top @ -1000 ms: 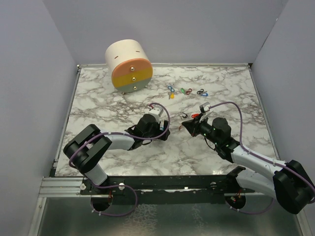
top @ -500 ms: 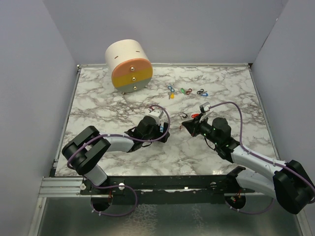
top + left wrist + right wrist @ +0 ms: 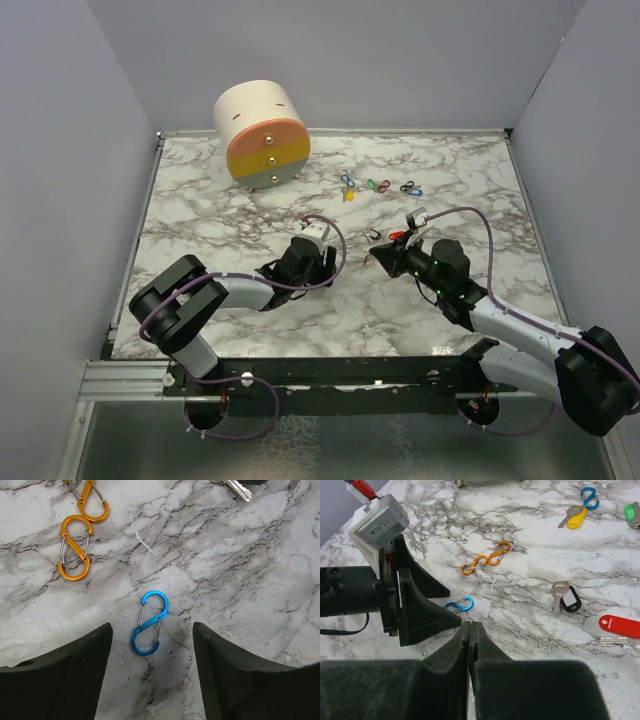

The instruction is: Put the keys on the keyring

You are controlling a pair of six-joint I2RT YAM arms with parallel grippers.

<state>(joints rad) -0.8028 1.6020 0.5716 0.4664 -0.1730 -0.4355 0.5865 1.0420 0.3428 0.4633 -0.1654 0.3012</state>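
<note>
"Keys (image 3: 371, 185) — where do we find them?"

"We see a small loose row of them lying on the marble bench (image 3: 200, 230) in the upper middle of the overhead view, to the right of the striped drum (image 3: 262, 135) at the upper left. Two more lie lower down, just above the right pincer (image 3: 378, 258). These are a red-headed key (image 3: 621, 626) and a black-headed key (image 3: 569, 599), both flat on the bench at the right of the right wrist view. A yellow-headed key (image 3: 575, 516) lies in that view's upper right."

"And the pincers — what do we make of them?"

"The left pincer (image 3: 152, 627) is spread, its two dark fingers (image 3: 65, 680) filling the lower corners of its own view. Between them lies a blue clip (image 3: 149, 623), a figure-eight loop flat on the bench. We see bare marble on either side of it, so neither finger touches it. Two orange clips (image 3: 75, 547) lie end to end in the upper left of that view. The right pincer is pressed together with nothing between its fingers. In its wrist view the blue clip lies just up and left of its tip, beside the left pincer."

"Where does that leave the keys?"

"Every key we can make out lies on the bench. The red-headed and black-headed ones are nearest the right pincer."
</note>
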